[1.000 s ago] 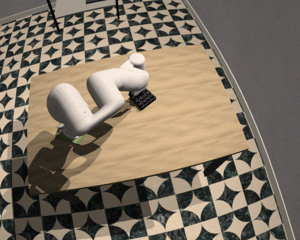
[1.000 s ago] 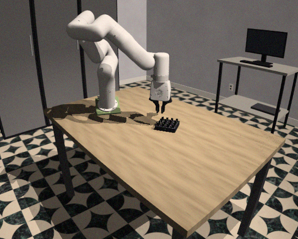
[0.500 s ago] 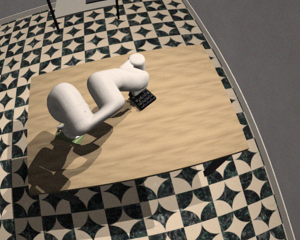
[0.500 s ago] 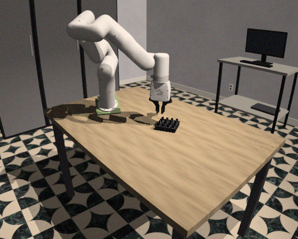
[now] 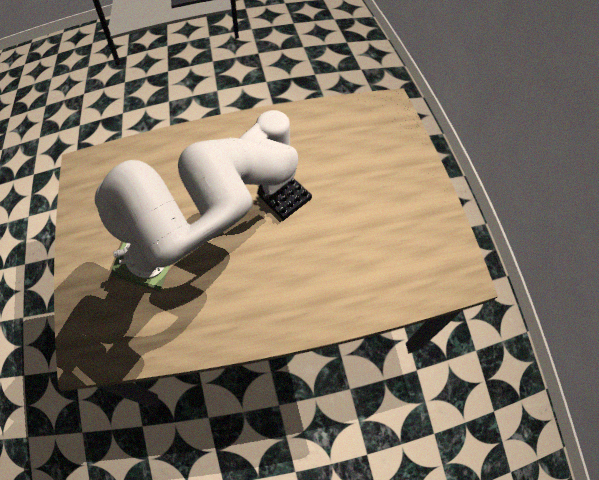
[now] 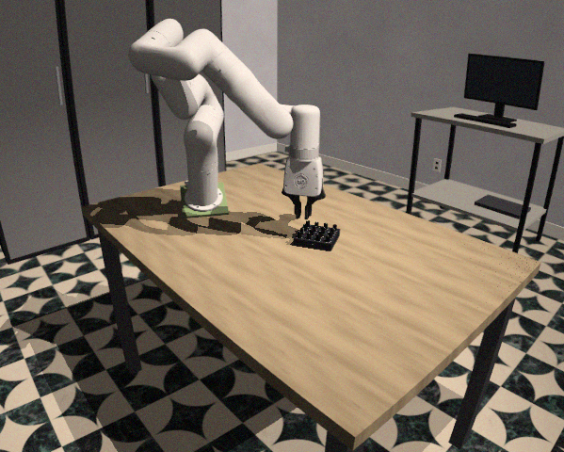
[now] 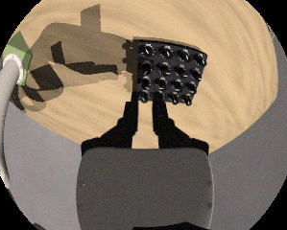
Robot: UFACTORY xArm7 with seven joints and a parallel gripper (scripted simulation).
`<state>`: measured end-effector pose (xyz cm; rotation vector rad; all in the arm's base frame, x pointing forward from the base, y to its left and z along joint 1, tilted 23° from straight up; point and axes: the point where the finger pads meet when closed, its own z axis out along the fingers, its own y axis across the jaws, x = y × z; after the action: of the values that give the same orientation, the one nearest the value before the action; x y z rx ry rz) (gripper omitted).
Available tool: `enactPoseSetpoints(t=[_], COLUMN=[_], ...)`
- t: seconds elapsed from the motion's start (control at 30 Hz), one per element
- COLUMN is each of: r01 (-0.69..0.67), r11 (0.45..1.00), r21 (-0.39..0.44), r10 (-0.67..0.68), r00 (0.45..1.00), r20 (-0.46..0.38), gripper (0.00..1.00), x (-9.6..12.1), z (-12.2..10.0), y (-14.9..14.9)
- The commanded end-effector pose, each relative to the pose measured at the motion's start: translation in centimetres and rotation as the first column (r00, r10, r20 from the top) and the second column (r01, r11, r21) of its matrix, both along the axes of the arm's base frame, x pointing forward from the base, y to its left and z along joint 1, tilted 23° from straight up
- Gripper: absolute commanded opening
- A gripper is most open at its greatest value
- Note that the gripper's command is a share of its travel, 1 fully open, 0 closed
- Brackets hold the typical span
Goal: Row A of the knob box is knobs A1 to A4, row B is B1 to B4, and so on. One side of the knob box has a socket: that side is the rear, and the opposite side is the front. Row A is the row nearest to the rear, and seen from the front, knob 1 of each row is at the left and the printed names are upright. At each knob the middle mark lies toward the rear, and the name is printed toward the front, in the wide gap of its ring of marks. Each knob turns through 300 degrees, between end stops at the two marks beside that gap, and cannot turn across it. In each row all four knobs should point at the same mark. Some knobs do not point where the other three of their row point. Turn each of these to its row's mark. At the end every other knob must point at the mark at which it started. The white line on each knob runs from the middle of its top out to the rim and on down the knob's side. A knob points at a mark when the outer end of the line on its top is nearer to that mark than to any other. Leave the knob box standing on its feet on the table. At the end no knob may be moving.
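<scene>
The black knob box (image 5: 273, 206) (image 6: 315, 245) (image 7: 174, 60) stands flat on the table, its black knobs upright in four rows of four. In the wrist view short white lines show on several knobs, but the marks and names are too small to read, and I cannot tell which side has the socket. My gripper (image 6: 302, 217) (image 7: 145, 100) points down above the box, with a narrow gap between its fingers and nothing in it. In the wrist view the fingertips overlap the box's near left edge, partly hiding the knobs there. In the top view the arm hides the gripper.
The wooden table (image 5: 371, 206) (image 6: 369, 311) (image 7: 239, 86) carries the box and the arm's green base plate (image 6: 189, 212) (image 7: 19, 44). The arm's shadow lies from the base toward the box. A side desk (image 6: 539, 134) with a monitor (image 6: 503, 80) stands away from the table.
</scene>
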<state>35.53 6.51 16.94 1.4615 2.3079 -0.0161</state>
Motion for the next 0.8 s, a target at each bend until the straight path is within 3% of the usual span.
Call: enactPoseSetpoints(t=[0.0, 0.77], r01=[-0.001, -0.001], r11=[1.000, 1.000], r21=[0.001, 0.001], r10=[0.001, 0.001], r00=[1.000, 1.000], r20=[0.004, 0.004], gripper=[0.19, 0.19], x=[0.2, 1.0], z=[-0.2, -2.2], y=[0.0, -0.6])
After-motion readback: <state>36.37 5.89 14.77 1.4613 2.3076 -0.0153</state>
